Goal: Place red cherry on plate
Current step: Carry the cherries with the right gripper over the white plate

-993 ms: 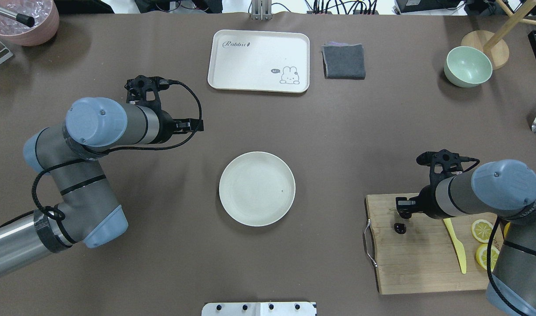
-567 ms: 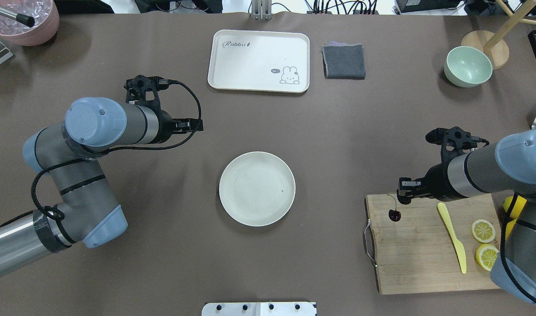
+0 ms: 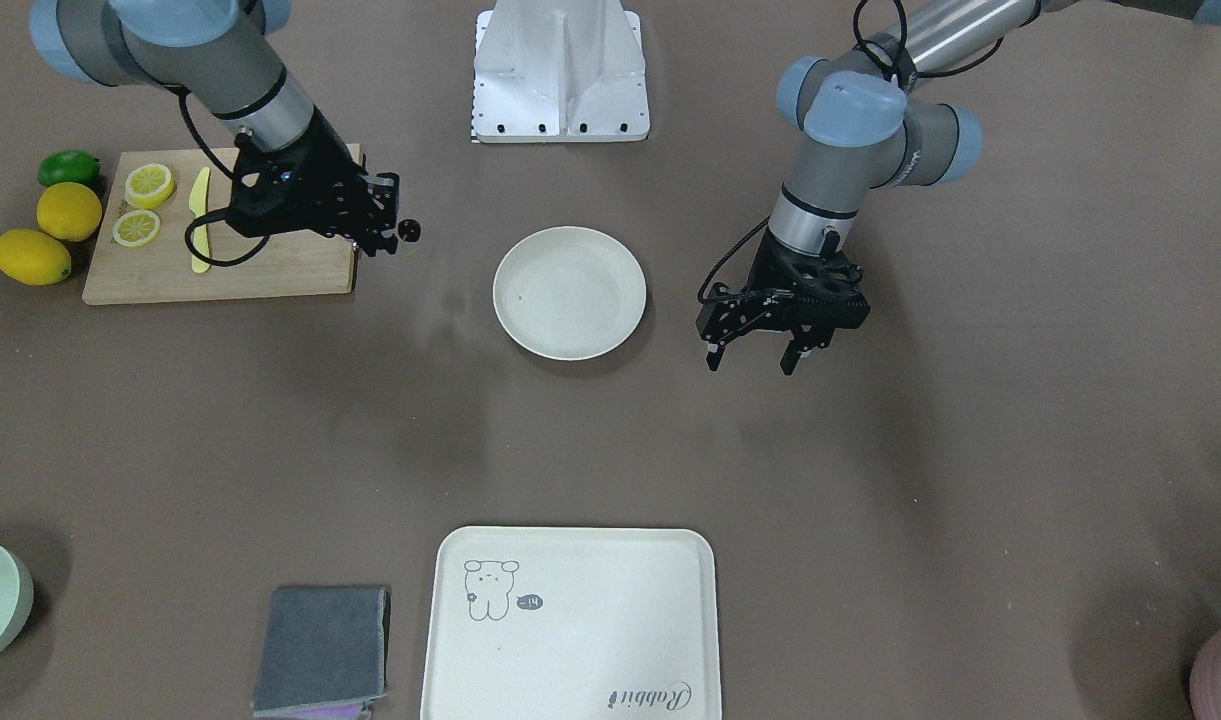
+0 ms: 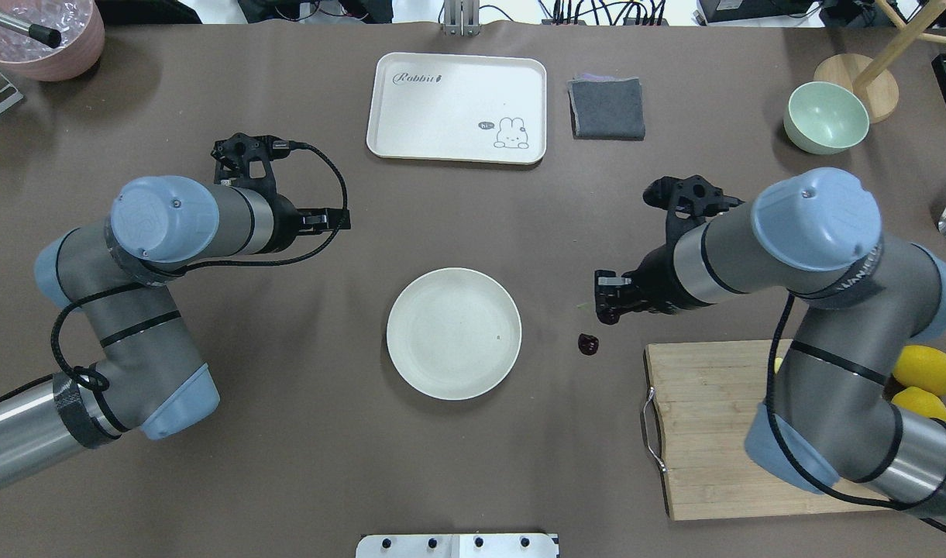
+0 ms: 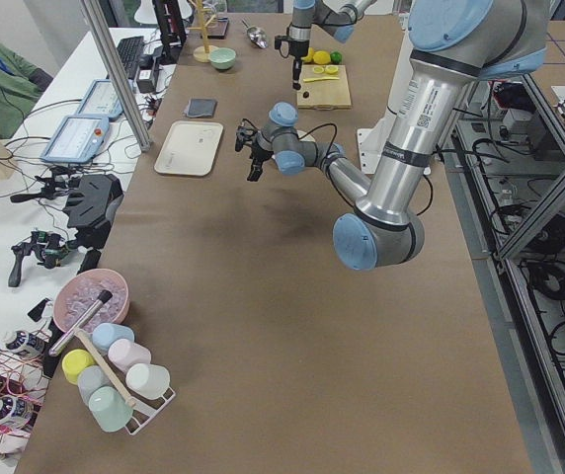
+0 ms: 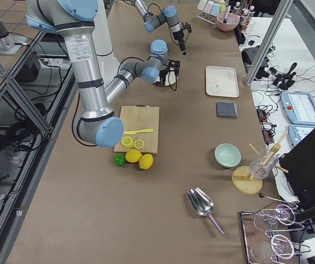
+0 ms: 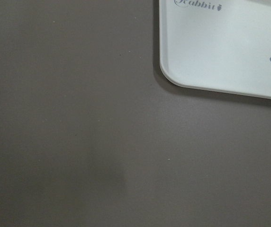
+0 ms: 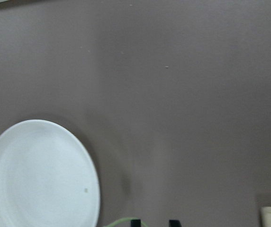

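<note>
- Cherry (image 4: 589,343) hangs by its stem from the right gripper (image 4: 606,310), clamped on it, above the table (image 4: 287,465) between plate (image 4: 453,333) and board (image 4: 720,434).
- Left gripper (image 3: 753,357) hangs spread apart, off to the plate's side.

A small, dark maroon cherry (image 4: 589,343) (image 3: 408,231), nearly black and glossy, hangs in the air by its thin green stem, which is pinched in the right gripper (image 4: 609,312). It is just beside, but clear of, a round cream-white plate (image 4: 453,333) (image 3: 570,292). The shallow plate has a raised rim and lies flat near the middle of the brown table (image 4: 473,465).
</note>
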